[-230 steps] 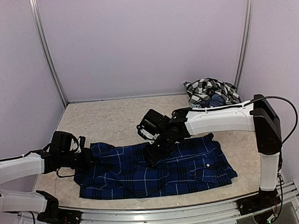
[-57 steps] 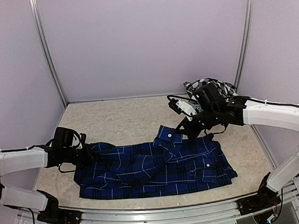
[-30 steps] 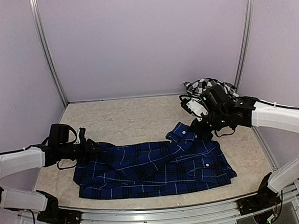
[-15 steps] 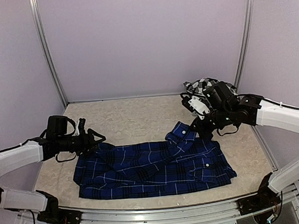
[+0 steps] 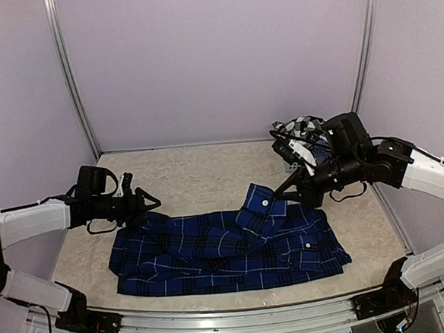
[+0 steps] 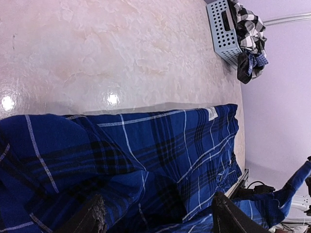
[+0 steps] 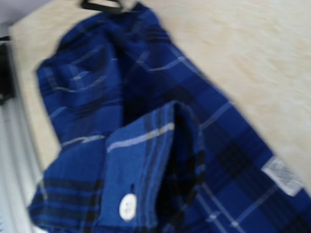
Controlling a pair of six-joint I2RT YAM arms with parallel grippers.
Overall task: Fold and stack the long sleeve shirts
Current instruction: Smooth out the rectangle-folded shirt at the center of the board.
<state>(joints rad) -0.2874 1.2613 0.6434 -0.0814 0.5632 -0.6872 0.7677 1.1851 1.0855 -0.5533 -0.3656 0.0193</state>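
Note:
A navy blue long sleeve shirt (image 5: 220,250) with thin white grid lines lies spread along the table's front. My right gripper (image 5: 288,191) is shut on its sleeve cuff (image 5: 259,206) and holds it lifted above the shirt's upper right part. The right wrist view shows that cuff (image 7: 131,160) with a white button (image 7: 127,206), but none of its own fingers. My left gripper (image 5: 147,203) hovers open over the shirt's left end. In the left wrist view its fingertips (image 6: 92,221) frame blue cloth (image 6: 146,155) without touching it. A black-and-white checked shirt (image 5: 311,130) is bunched at the back right.
A small grey-blue mesh basket (image 6: 221,29) stands at the back right corner with the checked shirt (image 6: 248,24) draped over it. Bare marbled tabletop (image 5: 185,177) stretches behind the blue shirt. Metal frame posts (image 5: 71,78) rise at the back corners.
My left gripper has opened, let go of the shirt's left end and risen slightly. My right gripper has drawn the sleeve cuff to the right and lifted it higher.

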